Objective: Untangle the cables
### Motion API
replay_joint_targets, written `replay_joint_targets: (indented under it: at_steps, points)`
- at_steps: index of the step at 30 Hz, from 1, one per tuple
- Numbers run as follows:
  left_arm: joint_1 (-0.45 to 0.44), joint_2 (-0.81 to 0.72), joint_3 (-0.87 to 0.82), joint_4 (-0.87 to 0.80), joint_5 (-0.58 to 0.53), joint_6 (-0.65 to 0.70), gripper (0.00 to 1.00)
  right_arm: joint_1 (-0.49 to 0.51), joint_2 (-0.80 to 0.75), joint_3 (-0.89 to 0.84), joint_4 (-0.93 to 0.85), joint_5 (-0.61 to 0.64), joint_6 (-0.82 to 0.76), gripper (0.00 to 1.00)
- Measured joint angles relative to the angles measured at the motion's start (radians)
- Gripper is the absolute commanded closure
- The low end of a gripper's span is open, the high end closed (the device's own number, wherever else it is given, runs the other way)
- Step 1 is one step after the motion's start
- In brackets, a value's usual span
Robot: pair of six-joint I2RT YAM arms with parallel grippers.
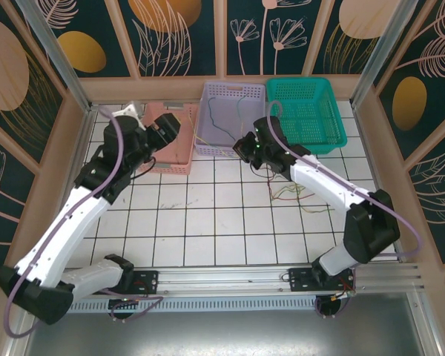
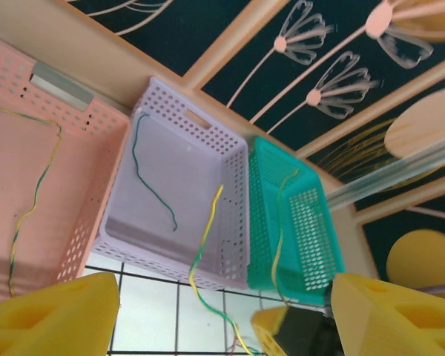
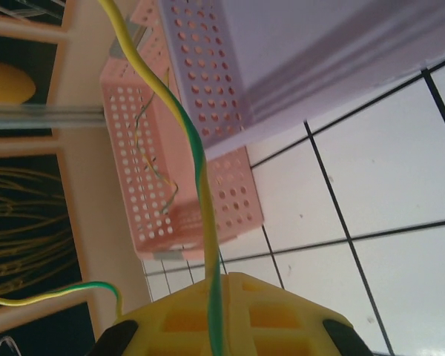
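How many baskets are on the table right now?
3, side by side along the far edge: pink basket on the left, lilac basket in the middle, teal basket on the right. None looks hidden.

Yel-grn cable (image 3: 202, 185) stretched 6 to 12 o'clock, right wrist view. Dk grn cable (image 2: 133, 148) laid wavy in lilac basket (image 2: 208, 130). Tangled remainder (image 1: 291, 194) piled at 3 o'clock on table (image 1: 208, 222).

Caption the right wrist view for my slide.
Right gripper shut on the yellow-green cable, pink basket and lilac basket beyond.
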Motion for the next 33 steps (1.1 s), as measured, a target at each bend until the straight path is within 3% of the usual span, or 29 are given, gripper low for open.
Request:
replay_joint_targets:
  at_steps: [3, 9, 18, 28, 33]
  points:
    - [0.0, -0.068, -0.089, 0.03, 0.024, -0.081, 0.35, 0.004, 0.045, 0.019, 0.045, 0.009, 0.072, 1.0]
    - [-0.019, -0.012, -0.284, 0.209, 0.163, -0.247, 0.33, 0.03, 0.152, 0.127, 0.062, 0.01, 0.212, 1.0]
    - [-0.089, 0.125, -0.305, 0.366, 0.199, -0.329, 0.34, 0.1, 0.195, 0.231, 0.056, -0.003, 0.388, 1.0]
    - [-0.09, 0.208, -0.305, 0.471, 0.196, -0.357, 0.79, 0.115, 0.217, 0.241, 0.054, -0.04, 0.495, 1.0]
    - [-0.09, 0.224, -0.305, 0.486, 0.193, -0.354, 0.81, 0.116, 0.217, 0.241, 0.055, -0.057, 0.514, 1.0]
